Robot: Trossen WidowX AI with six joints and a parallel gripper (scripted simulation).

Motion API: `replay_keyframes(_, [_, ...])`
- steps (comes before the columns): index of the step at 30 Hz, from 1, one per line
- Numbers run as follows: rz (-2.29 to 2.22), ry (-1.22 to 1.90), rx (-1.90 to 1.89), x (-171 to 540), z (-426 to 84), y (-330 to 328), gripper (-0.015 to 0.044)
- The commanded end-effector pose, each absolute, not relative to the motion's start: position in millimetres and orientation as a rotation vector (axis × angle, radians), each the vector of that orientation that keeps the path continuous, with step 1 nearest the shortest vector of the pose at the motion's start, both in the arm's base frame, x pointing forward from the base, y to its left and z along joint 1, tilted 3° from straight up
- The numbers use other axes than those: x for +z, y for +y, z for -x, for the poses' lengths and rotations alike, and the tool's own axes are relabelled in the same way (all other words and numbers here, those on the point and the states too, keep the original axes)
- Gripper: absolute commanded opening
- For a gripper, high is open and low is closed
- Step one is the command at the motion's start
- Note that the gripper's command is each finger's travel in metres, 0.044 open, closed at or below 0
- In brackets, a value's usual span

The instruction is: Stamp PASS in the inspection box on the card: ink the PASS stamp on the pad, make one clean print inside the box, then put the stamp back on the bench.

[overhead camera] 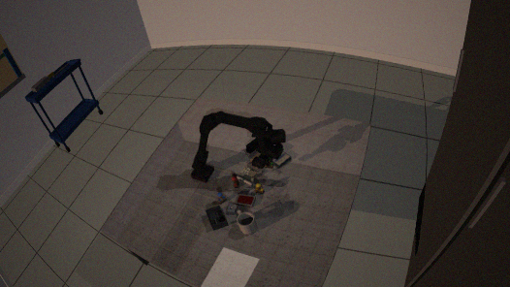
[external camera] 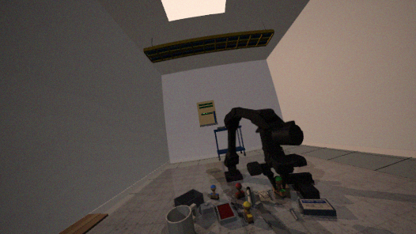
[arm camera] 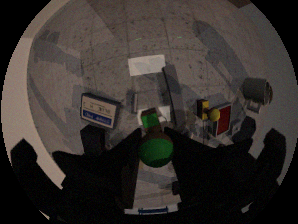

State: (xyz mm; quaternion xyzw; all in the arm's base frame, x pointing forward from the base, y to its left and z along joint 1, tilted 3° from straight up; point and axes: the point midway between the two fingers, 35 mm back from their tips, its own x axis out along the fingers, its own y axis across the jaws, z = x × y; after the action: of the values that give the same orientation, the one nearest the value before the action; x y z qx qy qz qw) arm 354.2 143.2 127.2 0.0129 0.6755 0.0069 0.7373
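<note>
My fingers point(overhead camera: 262, 157) point(external camera: 279, 186) are clamped on the green-knobbed wooden stamp point(external camera: 279, 181) point(arm camera: 156, 151), above the bench beside the blue-and-white boxed pad point(overhead camera: 282, 160) point(external camera: 316, 206) point(arm camera: 100, 111); it should be light and stiff, its round knob prone to roll, so I favour the neck.

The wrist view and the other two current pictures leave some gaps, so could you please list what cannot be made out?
- Base of the green-topped stamp: its underside faces away in the wrist view.
- Inside of the mug: too dark in the exterior view.
- Small lettering on the blue-edged box: too blurred in the exterior view.
</note>
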Motion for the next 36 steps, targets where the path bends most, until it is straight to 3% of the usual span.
replay_keyframes(1, [-0.027,1.485,0.017,123.5,-357.3,143.4,0.0])
replay_keyframes(36, [-0.026,1.485,0.017,66.4,-362.2,143.9,0.0])
